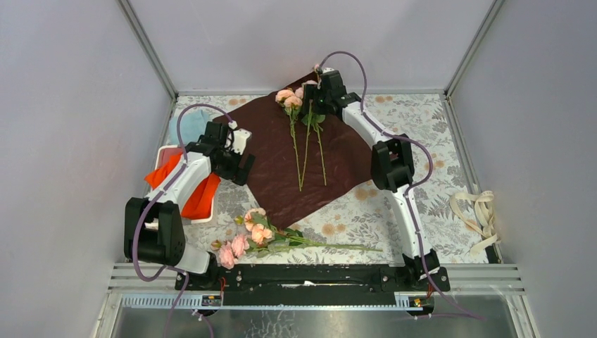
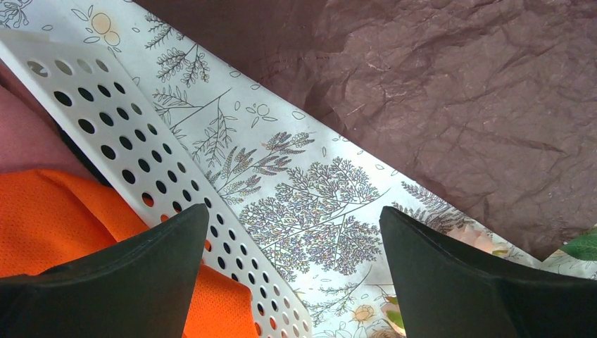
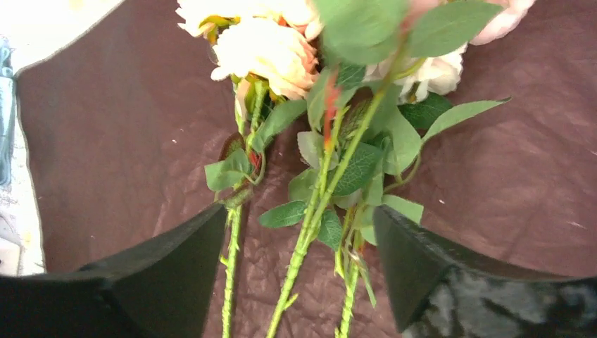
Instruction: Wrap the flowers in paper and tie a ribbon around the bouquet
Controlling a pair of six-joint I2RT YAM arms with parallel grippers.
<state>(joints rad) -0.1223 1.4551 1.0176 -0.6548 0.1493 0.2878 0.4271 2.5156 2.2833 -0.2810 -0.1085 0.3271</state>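
Straddles flowers [image 3: 331, 162] with right claw [image 3: 299, 215], jaws apart, gripping nothing. Has them flat on paper [image 1: 274, 176] at 12 o'clock, stems running toward 6, pale pink blooms far. Sees second bunch [image 1: 260, 236] at 6, stems pointing to 3, probably nearer left claw [image 2: 293, 209], also spread wide.

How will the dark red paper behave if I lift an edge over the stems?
Probably floppy: the paper looks thin and creased, so a lifted edge should droop. Likely light, so it may slide, though the flowers on it may pin it.
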